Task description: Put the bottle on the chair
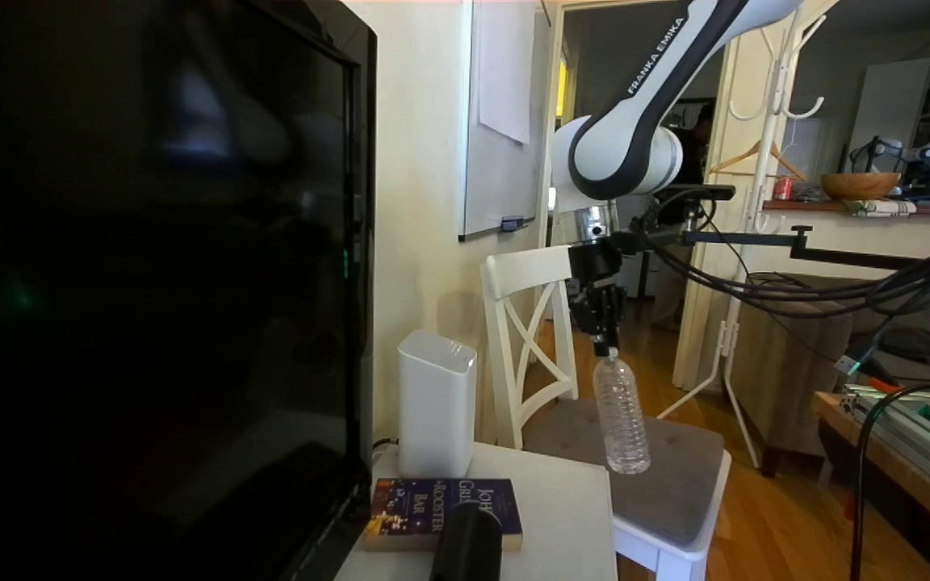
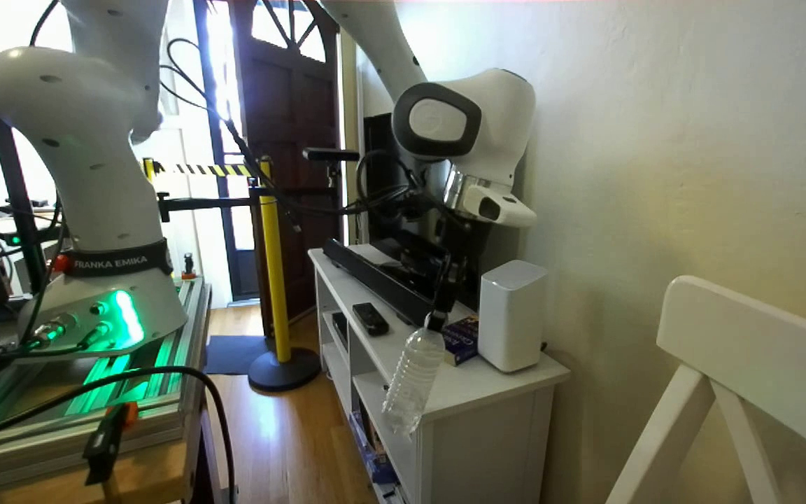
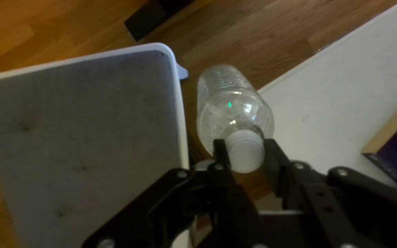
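Note:
A clear slim bottle with a white cap hangs in the air, slightly tilted, in both exterior views (image 1: 622, 415) (image 2: 411, 385). My gripper (image 1: 606, 352) is shut on the bottle's cap; it also shows in an exterior view (image 2: 436, 320). In the wrist view, the fingertips (image 3: 243, 151) stand on both sides of the cap, and the bottle (image 3: 233, 106) appears over the floor gap between chair seat and cabinet. The white chair (image 1: 534, 270) has a grey seat, seen large at left in the wrist view (image 3: 81, 137). Only its back (image 2: 746, 350) shows in an exterior view.
A white cabinet (image 1: 562, 516) stands beside the chair. It carries a white canister (image 1: 437, 411), a book (image 1: 412, 516) and a black television (image 1: 158, 282). A coat stand (image 1: 727, 339) is behind the chair. Cables (image 1: 836, 298) hang from the arm.

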Action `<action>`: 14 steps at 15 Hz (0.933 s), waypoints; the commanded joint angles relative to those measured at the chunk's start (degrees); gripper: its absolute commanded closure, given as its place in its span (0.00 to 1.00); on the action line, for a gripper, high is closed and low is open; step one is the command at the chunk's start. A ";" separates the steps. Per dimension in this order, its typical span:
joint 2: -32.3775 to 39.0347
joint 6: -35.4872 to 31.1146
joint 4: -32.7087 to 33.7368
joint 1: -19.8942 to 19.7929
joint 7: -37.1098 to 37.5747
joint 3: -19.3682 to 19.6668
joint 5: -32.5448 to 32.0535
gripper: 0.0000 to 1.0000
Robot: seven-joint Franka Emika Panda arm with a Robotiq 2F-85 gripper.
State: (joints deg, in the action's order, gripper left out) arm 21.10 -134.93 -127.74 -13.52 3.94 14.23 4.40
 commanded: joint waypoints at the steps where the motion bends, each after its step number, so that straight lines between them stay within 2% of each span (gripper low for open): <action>1: 1.33 -3.08 -3.76 -3.39 3.60 2.55 2.29 0.92; 6: 4.76 -5.92 -3.20 -7.07 9.73 7.19 3.34 0.92; 7: 3.84 -4.69 -3.61 -6.56 6.92 6.38 1.54 0.70; 13: 4.36 -5.16 -3.49 -7.17 9.14 7.35 1.87 0.70; 14: 4.36 -5.16 -3.49 -7.16 9.22 7.32 1.88 0.92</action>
State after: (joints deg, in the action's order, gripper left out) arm 25.47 -140.17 -131.27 -20.75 13.16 21.48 6.27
